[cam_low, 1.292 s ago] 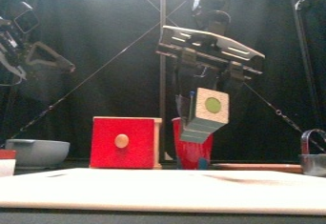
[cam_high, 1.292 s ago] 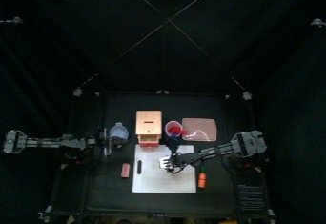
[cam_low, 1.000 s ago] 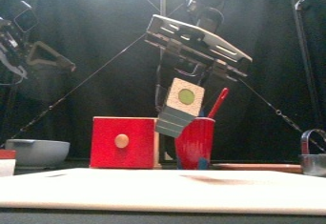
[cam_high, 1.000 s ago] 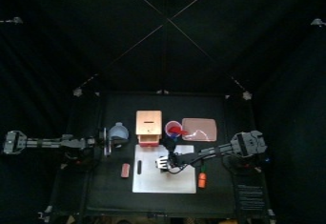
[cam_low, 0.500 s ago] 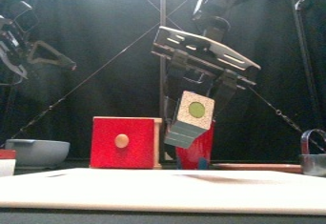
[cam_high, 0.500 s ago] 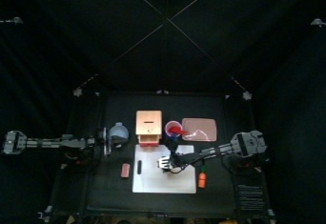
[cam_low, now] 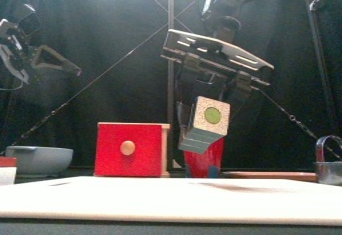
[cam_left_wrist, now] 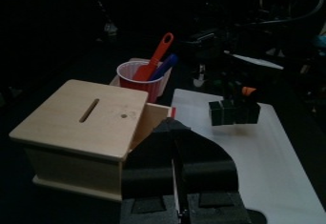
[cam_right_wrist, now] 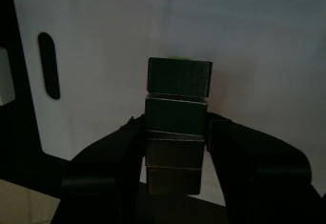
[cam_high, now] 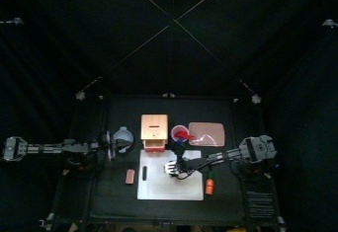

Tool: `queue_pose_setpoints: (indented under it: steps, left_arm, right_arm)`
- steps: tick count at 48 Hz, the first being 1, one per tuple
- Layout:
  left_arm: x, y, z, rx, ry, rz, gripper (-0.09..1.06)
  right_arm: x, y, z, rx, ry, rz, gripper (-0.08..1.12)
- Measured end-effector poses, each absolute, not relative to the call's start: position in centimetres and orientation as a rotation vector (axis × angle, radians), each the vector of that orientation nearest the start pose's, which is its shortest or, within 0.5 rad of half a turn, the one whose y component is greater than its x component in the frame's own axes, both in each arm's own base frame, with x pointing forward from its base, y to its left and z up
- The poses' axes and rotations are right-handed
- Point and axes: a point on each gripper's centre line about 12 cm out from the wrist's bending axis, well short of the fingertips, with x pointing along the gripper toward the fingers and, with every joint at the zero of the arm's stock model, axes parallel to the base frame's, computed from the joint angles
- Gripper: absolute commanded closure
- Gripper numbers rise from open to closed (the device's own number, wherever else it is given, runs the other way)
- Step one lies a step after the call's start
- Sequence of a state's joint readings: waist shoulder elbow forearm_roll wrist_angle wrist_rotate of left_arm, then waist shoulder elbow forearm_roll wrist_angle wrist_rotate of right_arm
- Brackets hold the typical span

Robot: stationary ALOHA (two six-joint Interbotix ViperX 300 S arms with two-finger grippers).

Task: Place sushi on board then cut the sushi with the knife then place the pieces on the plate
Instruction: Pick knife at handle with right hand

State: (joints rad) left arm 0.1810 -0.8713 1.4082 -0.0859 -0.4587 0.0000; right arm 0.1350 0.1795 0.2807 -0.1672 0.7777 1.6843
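The sushi roll [cam_low: 206, 126], a stack of dark green blocks with a white end and green centre, hangs tilted above the white cutting board [cam_low: 160, 201]. My right gripper [cam_low: 203, 103] is shut on it from above. In the right wrist view the roll [cam_right_wrist: 176, 113] sits between the jaws over the board [cam_right_wrist: 254, 47]. From above, the right gripper [cam_high: 172, 167] is over the board's [cam_high: 175, 187] back half. The red cup [cam_high: 179, 133] with a red knife [cam_left_wrist: 160, 50] and a blue one stands behind the board, the pink tray [cam_high: 209, 133] to its right. My left gripper [cam_high: 109, 149] rests shut at the left.
The wooden box [cam_high: 154, 133] with its red drawer front [cam_low: 131, 150] stands behind the board, the blue-grey bowl [cam_high: 122, 137] to its left. A small red toy [cam_high: 129, 177] lies left of the board and an orange one [cam_high: 209, 186] right of it.
The right gripper swung the roll left and up, then back right and down, ending close to where it began. The left arm has not moved.
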Motion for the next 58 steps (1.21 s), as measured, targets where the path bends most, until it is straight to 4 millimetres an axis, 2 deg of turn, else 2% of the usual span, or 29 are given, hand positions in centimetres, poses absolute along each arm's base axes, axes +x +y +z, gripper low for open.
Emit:
queue_pose_setpoints:
  steps: [19,34,58]
  left_arm:
    - [18.0,4.0,20.3,-0.081,0.069,0.237,0.87]
    - [18.0,4.1,20.3,-0.083,0.069,0.239,0.87]
    - [17.7,4.4,20.0,-0.081,0.078,0.260,0.87]
  right_arm:
    - [43.0,4.7,16.1,1.288,0.864,-0.788,0.24]
    - [41.7,3.8,15.1,1.213,0.920,-0.883,0.22]
    - [41.6,4.1,15.3,1.256,0.940,-0.901,0.21]
